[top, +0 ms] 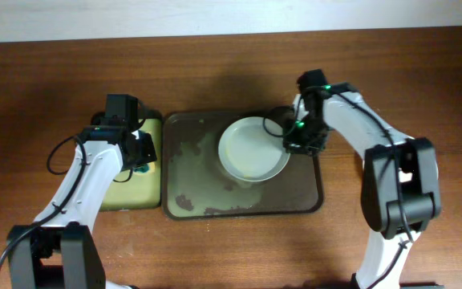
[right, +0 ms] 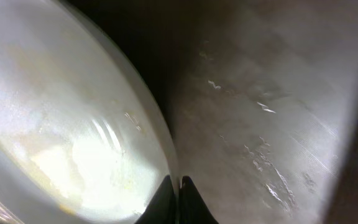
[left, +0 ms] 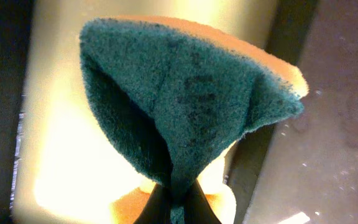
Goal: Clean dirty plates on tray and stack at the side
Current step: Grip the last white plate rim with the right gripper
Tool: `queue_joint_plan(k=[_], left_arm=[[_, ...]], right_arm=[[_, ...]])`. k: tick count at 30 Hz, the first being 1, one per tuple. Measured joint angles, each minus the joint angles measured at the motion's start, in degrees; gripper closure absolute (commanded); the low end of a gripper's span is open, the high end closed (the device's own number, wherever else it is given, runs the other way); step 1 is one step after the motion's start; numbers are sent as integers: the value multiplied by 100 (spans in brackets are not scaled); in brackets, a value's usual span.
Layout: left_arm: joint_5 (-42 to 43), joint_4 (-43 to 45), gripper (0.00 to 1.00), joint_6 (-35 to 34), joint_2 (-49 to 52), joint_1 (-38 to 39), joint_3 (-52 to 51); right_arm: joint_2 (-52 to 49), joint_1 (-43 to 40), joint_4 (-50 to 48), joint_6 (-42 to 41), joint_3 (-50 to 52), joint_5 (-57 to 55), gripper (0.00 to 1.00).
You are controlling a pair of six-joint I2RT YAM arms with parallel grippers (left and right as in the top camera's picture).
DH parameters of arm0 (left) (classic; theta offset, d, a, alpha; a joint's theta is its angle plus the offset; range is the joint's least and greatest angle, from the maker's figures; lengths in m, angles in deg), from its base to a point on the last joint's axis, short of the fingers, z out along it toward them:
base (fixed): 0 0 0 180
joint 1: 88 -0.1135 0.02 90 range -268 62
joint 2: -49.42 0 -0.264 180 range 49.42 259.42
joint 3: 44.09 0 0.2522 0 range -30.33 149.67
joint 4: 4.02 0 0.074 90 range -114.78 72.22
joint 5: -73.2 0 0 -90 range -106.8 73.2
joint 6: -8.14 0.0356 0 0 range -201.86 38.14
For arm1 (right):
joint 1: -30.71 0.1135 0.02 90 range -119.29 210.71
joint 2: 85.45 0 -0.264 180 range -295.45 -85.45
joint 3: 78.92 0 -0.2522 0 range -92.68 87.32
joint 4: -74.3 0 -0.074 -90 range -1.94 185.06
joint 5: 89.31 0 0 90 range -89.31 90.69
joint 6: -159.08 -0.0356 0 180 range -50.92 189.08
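A white plate (top: 251,149) sits on the dark tray (top: 207,189), toward its upper right; another white plate is partly in view at the far right, behind my right arm. My right gripper (top: 289,144) is shut beside the plate's right rim. The right wrist view shows the plate (right: 61,118), with pale yellow smears, beside the fingers (right: 178,186) over the wet tray (right: 272,124). My left gripper (top: 139,156) is shut on a green scouring sponge (left: 185,106) with an orange backing, held over the pale yellow-green sponge tray (top: 131,193).
The sponge tray (left: 73,124) lies directly left of the dark tray, their edges touching. Brown wooden table (top: 231,249) surrounds both. A pale wall strip runs along the far edge.
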Motion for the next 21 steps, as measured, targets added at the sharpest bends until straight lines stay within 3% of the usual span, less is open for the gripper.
queue_joint_plan(k=[1,3,4,6,8,13,21], left_arm=[[24,17,100,13,0,13,0],[61,46,100,24,0,31,0],[61,46,100,24,0,31,0],[63,70,100,42,0,31,0],[61,90,100,44,0,31,0],[63,127,100,44,0,31,0],[63,125,100,44,0,31,0]], right_arm=[[50,-79,223,-118,-7,33,56],[61,-68,450,-85,0,122,24],[61,-68,450,-24,-2,155,23],[61,-120,450,195,-68,197,33],[61,-190,79,802,-334,216,50],[70,-162,-1410,2490,-573,-157,50],[-142,387,-1576,3036,-354,-356,52]])
